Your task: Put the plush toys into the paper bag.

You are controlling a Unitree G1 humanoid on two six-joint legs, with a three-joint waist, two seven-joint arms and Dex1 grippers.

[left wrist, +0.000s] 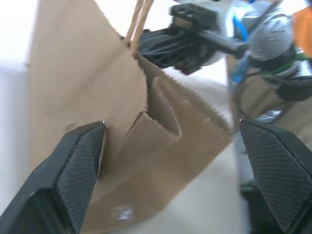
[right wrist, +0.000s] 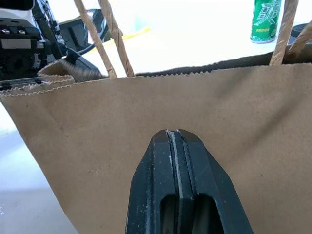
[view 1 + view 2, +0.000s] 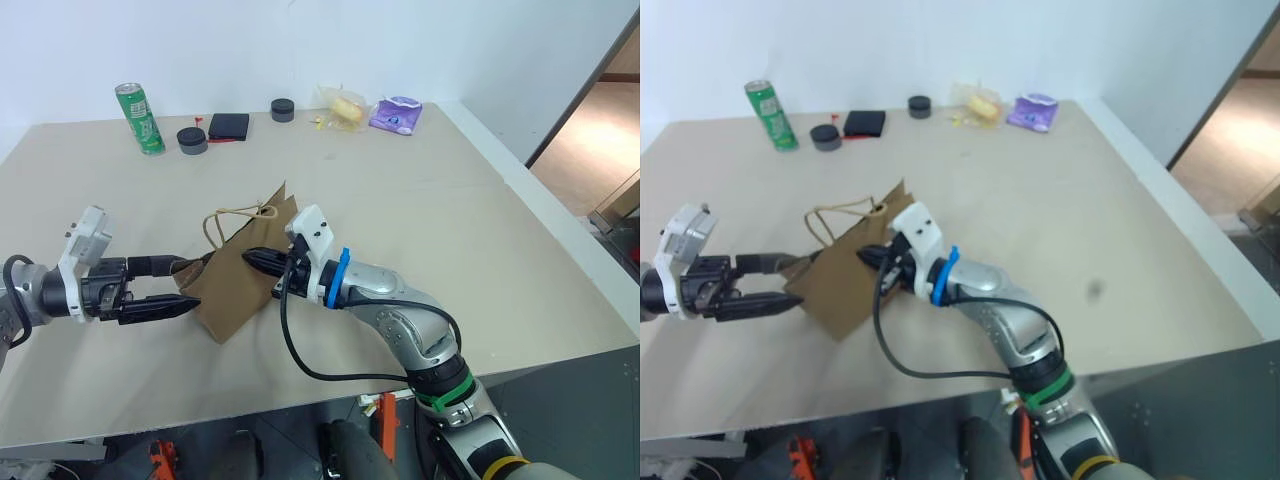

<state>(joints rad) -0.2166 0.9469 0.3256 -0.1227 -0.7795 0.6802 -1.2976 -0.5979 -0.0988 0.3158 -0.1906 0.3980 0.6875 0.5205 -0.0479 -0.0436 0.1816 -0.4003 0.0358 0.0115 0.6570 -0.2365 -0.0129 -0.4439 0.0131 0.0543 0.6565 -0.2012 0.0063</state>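
A brown paper bag (image 3: 240, 275) is seen near the front middle of a beige table (image 3: 420, 220), standing tilted with its cord handles (image 3: 232, 215) looped above its mouth. The bag is flanked by both arms. The left gripper (image 3: 185, 288) is held level at the bag's left side with its two black fingers (image 1: 73, 170) spread wide; one fingertip is seen at the folded side gusset near the rim and the other lower against the side panel, but whether paper is touched cannot be told. The right gripper (image 3: 258, 260) is pressed up to the bag's right panel, just under the serrated rim, with its fingers (image 2: 178, 185) closed flat together; no paper is seen between them. No plush toys can be made out anywhere, and the inside of the bag is hidden from view. Along the far edge of the table, well apart from the bag, a green can (image 3: 139, 118) is stood upright, with two dark round tape rolls (image 3: 192, 140), a black flat case (image 3: 229, 126), a clear packet with yellow contents (image 3: 342, 108) and a purple packet (image 3: 396, 115) laid out beside it.
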